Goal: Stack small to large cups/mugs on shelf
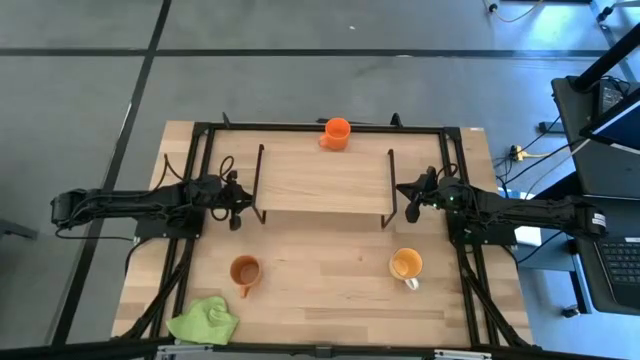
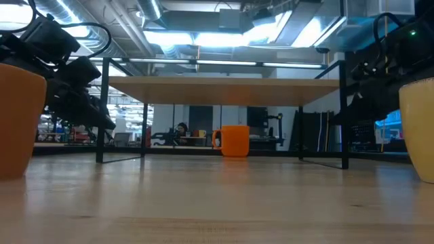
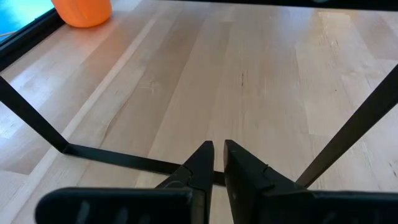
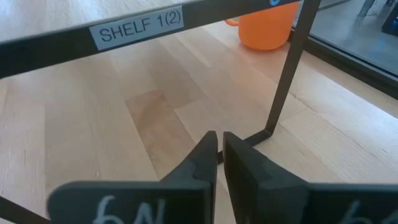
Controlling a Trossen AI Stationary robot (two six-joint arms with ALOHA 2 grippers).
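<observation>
High view, bench inventory, near edge to far.

Lime-green cloth: crumpled at the near left corner, not part of my job.

Brown mug: upright, near left, well apart from the shelf. Yellow-orange mug: upright, near right, white handle toward the near edge. I judge both rigid and glazed, likely slippery and breakable; I would pinch across the rim wall, not the handle.

Left pincer: just beside the shelf's left legs, fingers pressed nearly together, holding nothing. Right pincer: just beside the right legs, fingers likewise nearly together, empty.

Shelf: light-wood board on thin black wire legs, mid-bench, nothing on top; the right wrist view reads a label "SHELF 1(2)" on its edge.

Orange mug: upright on the bench behind the shelf's far edge, not on it. No mug is stacked yet.

Bench: pale wood planks with a black frame, smooth and level.

Room: grey floor with dark lines; another table with equipment at right.
</observation>
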